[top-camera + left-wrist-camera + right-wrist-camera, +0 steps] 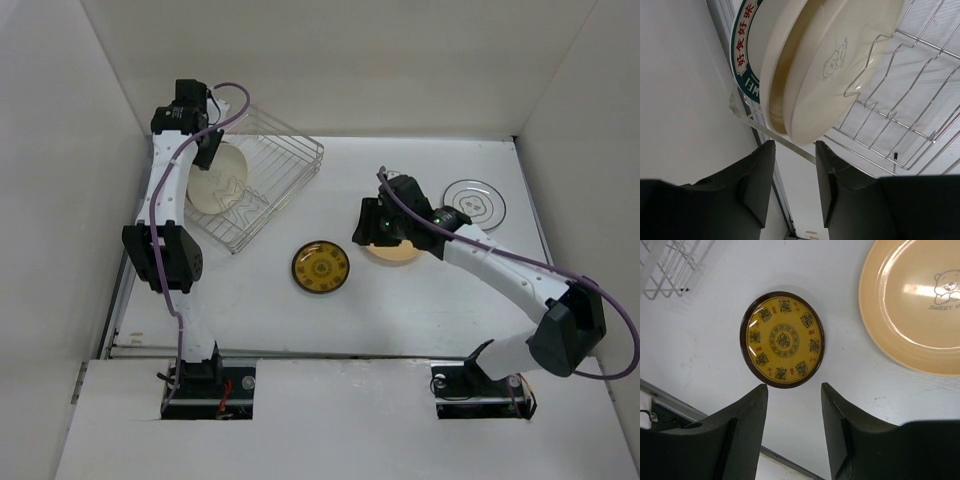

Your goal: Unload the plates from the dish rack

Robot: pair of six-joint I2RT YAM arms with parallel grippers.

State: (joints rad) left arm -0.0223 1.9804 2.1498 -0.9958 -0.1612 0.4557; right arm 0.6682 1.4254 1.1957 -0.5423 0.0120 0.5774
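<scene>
The wire dish rack (268,170) stands at the back left. A cream plate (220,180) leans in its left end. In the left wrist view the cream plate (825,65) has a white plate with a green lettered rim (741,57) behind it. My left gripper (211,150) is open and empty, its tips (795,145) just short of the cream plate's rim. The dark plate with a gold centre (320,268), the yellow-orange plate (393,257) and a white grey-patterned plate (474,202) lie on the table. My right gripper (794,386) is open and empty above the table between the dark plate (782,339) and the yellow-orange plate (915,305).
The left wall (680,100) is close beside the rack and my left gripper. The rack's corner (667,267) shows at the right wrist view's top left. A metal rail (675,401) runs along the table's near edge. White walls enclose the table.
</scene>
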